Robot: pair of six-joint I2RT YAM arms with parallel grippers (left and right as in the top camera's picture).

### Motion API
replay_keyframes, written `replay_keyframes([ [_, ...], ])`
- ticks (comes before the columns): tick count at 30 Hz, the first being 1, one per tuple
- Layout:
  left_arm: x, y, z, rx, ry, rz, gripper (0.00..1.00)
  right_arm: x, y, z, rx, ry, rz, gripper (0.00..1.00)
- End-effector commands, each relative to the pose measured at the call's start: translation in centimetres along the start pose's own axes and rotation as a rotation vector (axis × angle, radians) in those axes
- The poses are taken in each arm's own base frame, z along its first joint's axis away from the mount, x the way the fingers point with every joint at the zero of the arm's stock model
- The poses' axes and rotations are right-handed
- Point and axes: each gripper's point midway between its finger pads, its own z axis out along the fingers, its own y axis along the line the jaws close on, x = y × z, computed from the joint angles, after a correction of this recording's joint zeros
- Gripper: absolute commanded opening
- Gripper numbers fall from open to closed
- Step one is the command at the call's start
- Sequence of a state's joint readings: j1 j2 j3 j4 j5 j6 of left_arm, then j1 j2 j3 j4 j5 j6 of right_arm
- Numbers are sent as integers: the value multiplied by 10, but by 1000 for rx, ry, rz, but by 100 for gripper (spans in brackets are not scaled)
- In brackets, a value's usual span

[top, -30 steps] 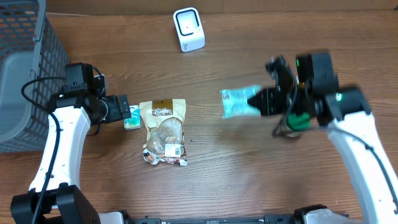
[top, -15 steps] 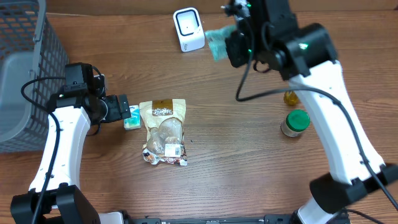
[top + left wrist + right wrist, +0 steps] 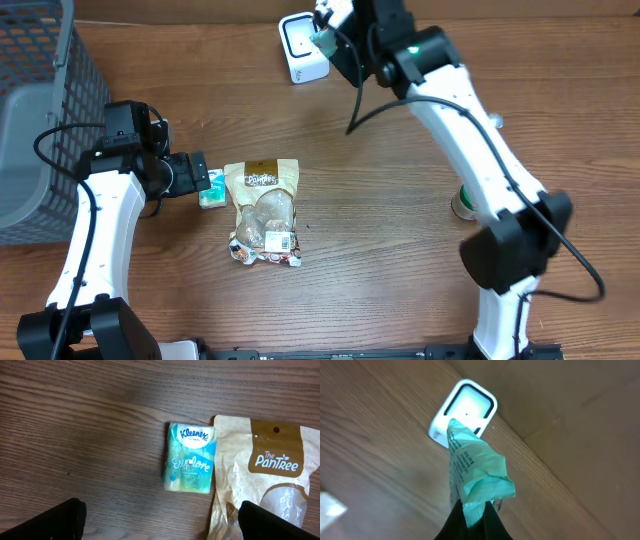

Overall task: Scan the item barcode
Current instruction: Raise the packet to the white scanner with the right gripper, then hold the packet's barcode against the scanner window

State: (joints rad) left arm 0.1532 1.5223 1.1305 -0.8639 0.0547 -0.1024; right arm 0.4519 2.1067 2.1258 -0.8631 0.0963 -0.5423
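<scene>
Above the table (image 3: 380, 270), outstretched right hand (image 3: 472, 519) pinches teal packet (image 3: 476, 472) at scanner (image 3: 470, 406).

Overall light: even and fairly bright in all three views, soft, coming from above.
Shadows: overhead view, faint soft-edged shadows on the table (image 3: 380, 250) beside the arms.
Glare: left wrist view, pale sheen on the wood at upper middle; right wrist view, scanner (image 3: 465, 410) face bright, near white.
Focus: left wrist view crisp, with the wood grain and the tissue pack (image 3: 190, 457) print readable; right wrist view softer, with the green packet (image 3: 475, 470) print fuzzy and the wood behind blurred.
Dark areas: left gripper fingers (image 3: 55, 522) in the lower corners are almost black and show no detail.
</scene>
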Motion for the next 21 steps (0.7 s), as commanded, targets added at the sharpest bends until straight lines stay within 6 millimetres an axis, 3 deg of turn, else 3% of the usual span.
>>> replay_keyframes([
  [1, -7, 2, -5, -6, -22, -13, 100, -3, -5, 22, 68, 7, -79, 4],
  [11, -7, 2, -5, -5, -22, -13, 99, -5, -19, 80, 276, 32, -270, 4],
  [21, -7, 2, -5, -6, -22, -13, 99, -27, -22, 92, 333, -74, -269, 4],
])
